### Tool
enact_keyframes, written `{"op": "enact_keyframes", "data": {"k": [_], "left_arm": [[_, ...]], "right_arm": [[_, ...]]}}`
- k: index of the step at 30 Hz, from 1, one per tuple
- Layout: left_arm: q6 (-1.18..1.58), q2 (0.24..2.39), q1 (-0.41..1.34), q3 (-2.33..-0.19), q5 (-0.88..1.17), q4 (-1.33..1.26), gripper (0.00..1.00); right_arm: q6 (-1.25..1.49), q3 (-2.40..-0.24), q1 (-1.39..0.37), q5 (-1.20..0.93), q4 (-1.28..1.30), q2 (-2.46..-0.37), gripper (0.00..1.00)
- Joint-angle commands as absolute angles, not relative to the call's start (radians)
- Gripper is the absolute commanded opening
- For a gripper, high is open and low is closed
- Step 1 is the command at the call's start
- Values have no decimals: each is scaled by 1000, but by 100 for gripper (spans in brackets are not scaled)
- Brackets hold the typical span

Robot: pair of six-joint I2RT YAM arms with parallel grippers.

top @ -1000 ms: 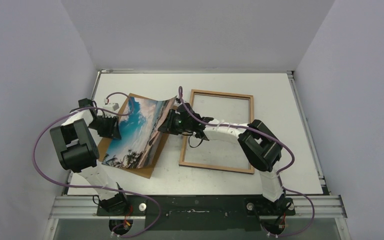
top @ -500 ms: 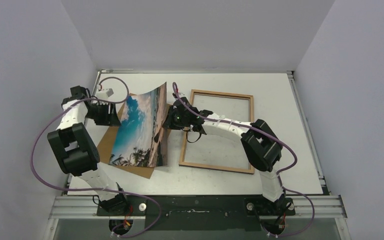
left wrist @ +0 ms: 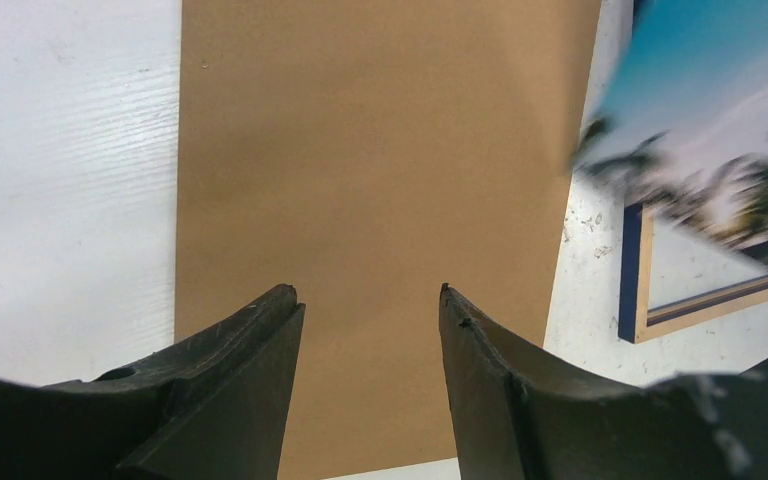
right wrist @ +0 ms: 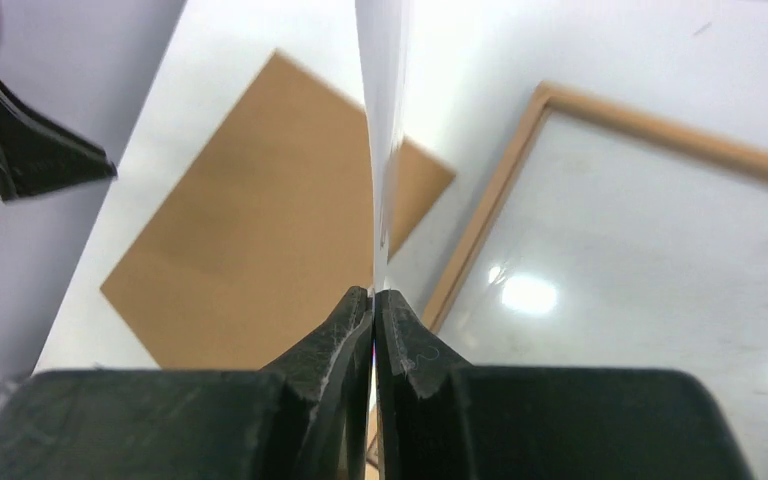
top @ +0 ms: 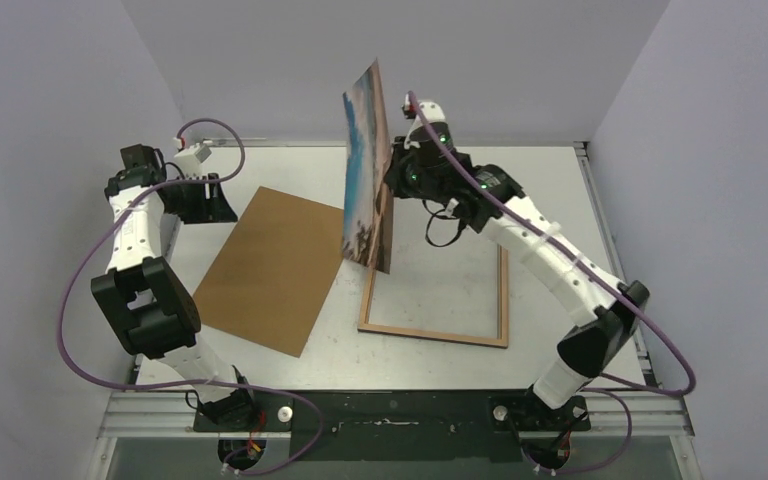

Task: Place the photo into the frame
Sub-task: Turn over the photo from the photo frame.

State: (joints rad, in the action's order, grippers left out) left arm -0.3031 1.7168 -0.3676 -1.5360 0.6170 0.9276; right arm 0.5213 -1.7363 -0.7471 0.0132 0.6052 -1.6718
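Locate the flat rectangular brown backing board (top: 272, 268) on the left half of the white table top (top: 290, 165). You will find it lying flat, turned at an angle to the table edges, with one corner pointing toward the near edge. Its upper face is plain and bare. In the left wrist view the board (left wrist: 380, 200) fills the centre, with table top to its left. Pale lavender-grey walls (top: 260, 60) enclose the table on three sides. An aluminium rail (top: 650, 405) runs along the near edge.
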Motion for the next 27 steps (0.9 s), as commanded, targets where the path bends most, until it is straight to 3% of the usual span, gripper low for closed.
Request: {"op": "enact_keyframes", "data": {"k": [1,11,18,27], "left_arm": [[-272,1687,-358,-1528,651,899,50],[-253,1690,-332,-1488,641,875,48],[-250,1698,-322,-1481,637,881,47],[-260,1698,-321,-1464,635,887,46]], "right_arm": [[395,-1916,-748,272,881,-1532,5],[324,-2229,-752,686,1350,-1543,5],[343,-2156,-767,881,1398,-1609,5],[403,-1994,-842,802,1376,-1724,5]]}}
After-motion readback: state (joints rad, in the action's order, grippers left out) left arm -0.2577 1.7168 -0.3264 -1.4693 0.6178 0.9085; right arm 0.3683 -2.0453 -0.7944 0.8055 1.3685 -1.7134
